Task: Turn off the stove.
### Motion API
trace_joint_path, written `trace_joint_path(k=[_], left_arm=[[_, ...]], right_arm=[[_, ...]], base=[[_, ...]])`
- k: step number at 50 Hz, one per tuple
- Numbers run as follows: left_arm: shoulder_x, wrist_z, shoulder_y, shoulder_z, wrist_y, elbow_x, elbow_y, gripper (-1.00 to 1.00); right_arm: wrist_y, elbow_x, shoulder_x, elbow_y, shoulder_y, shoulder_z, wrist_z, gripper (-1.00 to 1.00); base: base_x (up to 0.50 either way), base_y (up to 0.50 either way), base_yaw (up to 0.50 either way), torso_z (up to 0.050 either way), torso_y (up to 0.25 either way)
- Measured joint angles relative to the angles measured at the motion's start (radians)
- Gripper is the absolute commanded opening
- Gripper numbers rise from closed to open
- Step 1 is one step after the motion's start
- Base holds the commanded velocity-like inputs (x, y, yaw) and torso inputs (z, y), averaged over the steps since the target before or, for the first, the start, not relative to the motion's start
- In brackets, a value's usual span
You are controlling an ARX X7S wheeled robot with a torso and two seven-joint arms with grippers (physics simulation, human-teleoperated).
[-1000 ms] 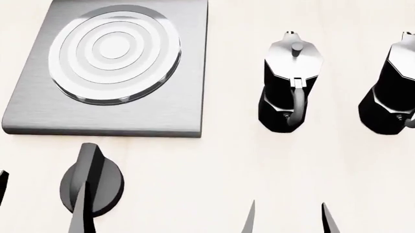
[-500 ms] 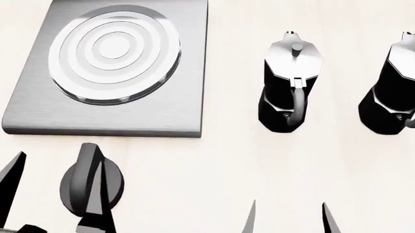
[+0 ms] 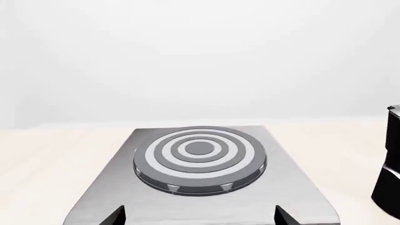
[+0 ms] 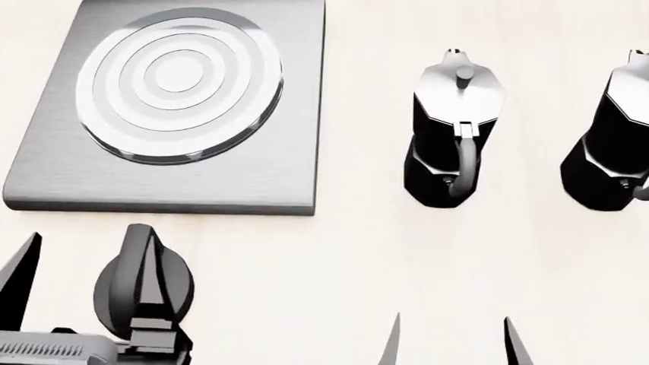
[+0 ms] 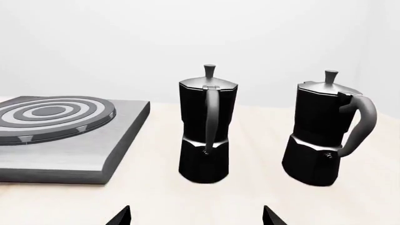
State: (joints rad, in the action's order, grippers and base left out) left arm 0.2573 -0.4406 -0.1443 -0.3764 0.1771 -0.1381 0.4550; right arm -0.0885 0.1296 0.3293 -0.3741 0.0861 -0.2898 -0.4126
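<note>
The stove (image 4: 289,163) is a flat grey metal slab with a round ringed burner (image 4: 181,80), at the far left in the head view. A small black knob (image 4: 121,293) with a raised ridge lies on the table just in front of it. My left gripper (image 4: 87,285) is open. One of its fingers (image 4: 152,277) overlaps the knob's ridge and the other stands to the knob's left. The left wrist view shows the stove (image 3: 200,192) straight ahead of the left gripper (image 3: 200,218), with the knob out of sight. My right gripper (image 4: 454,346) is open and empty.
Two black-and-silver moka pots stand right of the stove, one (image 4: 454,137) in the middle and one (image 4: 613,144) at the right edge. The right wrist view shows both pots (image 5: 206,126) (image 5: 322,136) ahead of the right gripper (image 5: 196,218), and the stove (image 5: 62,140).
My left gripper has moved forward toward the stove. Both its fingers and its wrist body now show at the bottom left, one finger over the knob. The right arm has not moved.
</note>
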Motion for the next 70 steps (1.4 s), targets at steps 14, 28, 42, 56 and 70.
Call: trace_joint_path(k=[14, 28, 42, 56, 70], left_arm=[[-0.016, -0.002, -0.024, -0.009, -0.041, -0.002, -0.094, 1.0], [-0.018, -0.017, -0.02, -0.017, -0.06, 0.004, -0.134, 1.0], [-0.014, -0.03, -0.011, -0.027, -0.079, 0.011, -0.167, 1.0], [-0.01, -0.043, -0.01, -0.028, -0.091, 0.012, -0.185, 1.0], [-0.006, -0.054, -0.014, -0.03, -0.103, 0.012, -0.203, 1.0]], right_arm=[[-0.001, 0.003, 0.004, 0.001, -0.001, -0.003, -0.004, 1.0], [0.0, 0.007, 0.008, 0.0, -0.003, -0.005, -0.009, 1.0], [-0.001, 0.01, 0.011, 0.001, -0.004, -0.008, -0.013, 1.0], [-0.003, 0.011, 0.015, 0.003, -0.005, -0.012, -0.017, 1.0], [-0.003, 0.012, 0.019, 0.003, -0.006, -0.016, -0.02, 1.0]], base=[[0.0, 0.0, 0.0, 0.0, 0.0], [0.0, 0.0, 0.0, 0.0, 0.0], [0.0, 0.0, 0.0, 0.0, 0.0], [0.0, 0.0, 0.0, 0.0, 0.0], [0.0, 0.0, 0.0, 0.0, 0.0]])
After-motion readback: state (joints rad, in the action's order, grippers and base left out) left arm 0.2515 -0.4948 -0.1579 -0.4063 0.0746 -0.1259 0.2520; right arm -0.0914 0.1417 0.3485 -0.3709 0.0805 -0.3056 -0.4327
